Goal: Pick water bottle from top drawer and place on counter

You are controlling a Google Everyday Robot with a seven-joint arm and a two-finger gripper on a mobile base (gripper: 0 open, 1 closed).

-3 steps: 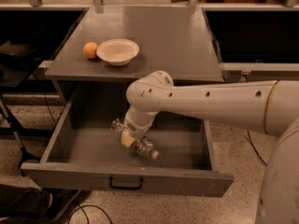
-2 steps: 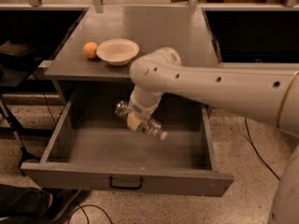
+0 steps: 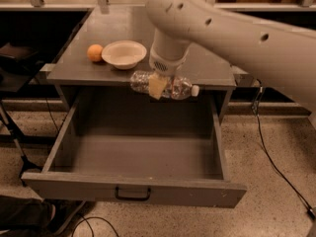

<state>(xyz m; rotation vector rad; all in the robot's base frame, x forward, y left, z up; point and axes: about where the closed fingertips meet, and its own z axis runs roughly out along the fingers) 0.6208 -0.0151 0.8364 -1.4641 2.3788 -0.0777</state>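
Note:
The water bottle (image 3: 170, 86) is clear and crinkled with a pale cap pointing right. It hangs level in the air, in front of the counter's front edge and above the open top drawer (image 3: 133, 157). My gripper (image 3: 159, 84) comes down from the big white arm and is shut on the bottle's middle; one pale finger (image 3: 157, 87) shows across it. The drawer is pulled fully out and has nothing in it. Its black bar handle (image 3: 132, 195) is at the front centre. The grey counter (image 3: 98, 58) lies behind the bottle.
A white bowl (image 3: 124, 54) and an orange fruit (image 3: 95, 53) sit on the counter's left front part. My white arm (image 3: 232, 28) covers the counter's upper right. Black shelving flanks the cabinet. A cable (image 3: 269, 152) runs over the speckled floor at right.
The gripper has lifted the bottle out of the drawer, from near its floor up to the height of the counter's edge. The bottle has turned level.

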